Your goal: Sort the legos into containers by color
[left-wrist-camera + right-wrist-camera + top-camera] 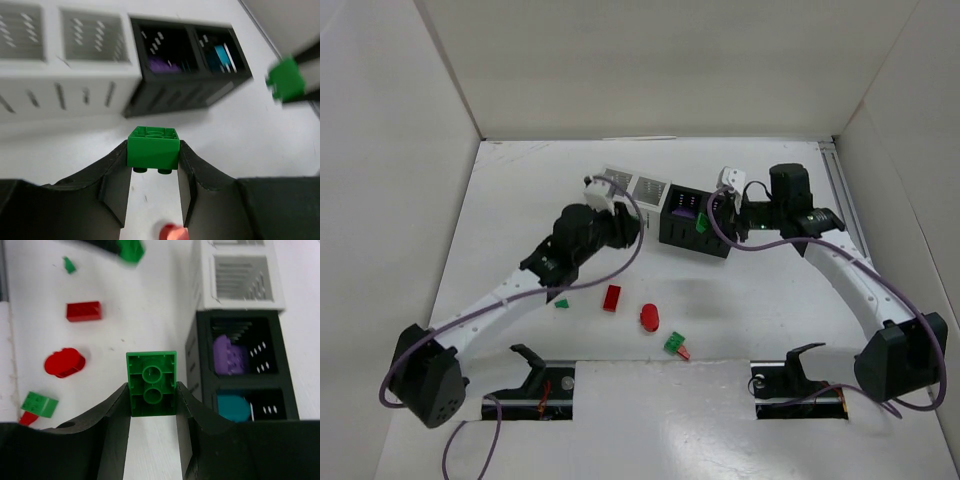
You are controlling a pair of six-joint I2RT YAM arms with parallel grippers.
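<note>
My left gripper (153, 159) is shut on a green brick (153, 146) and holds it in front of the joined containers, near where the white cups (90, 35) meet the black cups (192, 85). My right gripper (152, 407) is shut on another green brick (152, 380) beside the black cups (192, 355). One black cup holds a purple piece (227, 356), the other a teal piece (233, 407). In the top view the left gripper (632, 228) is left of the black cups (695, 238) and the right gripper (705, 222) is over them.
Loose pieces lie on the table nearer the arm bases: a small green piece (561, 302), a red brick (612, 298), a red oval (650, 317), a green brick (675, 344) and a small red piece (683, 353). White walls enclose the table.
</note>
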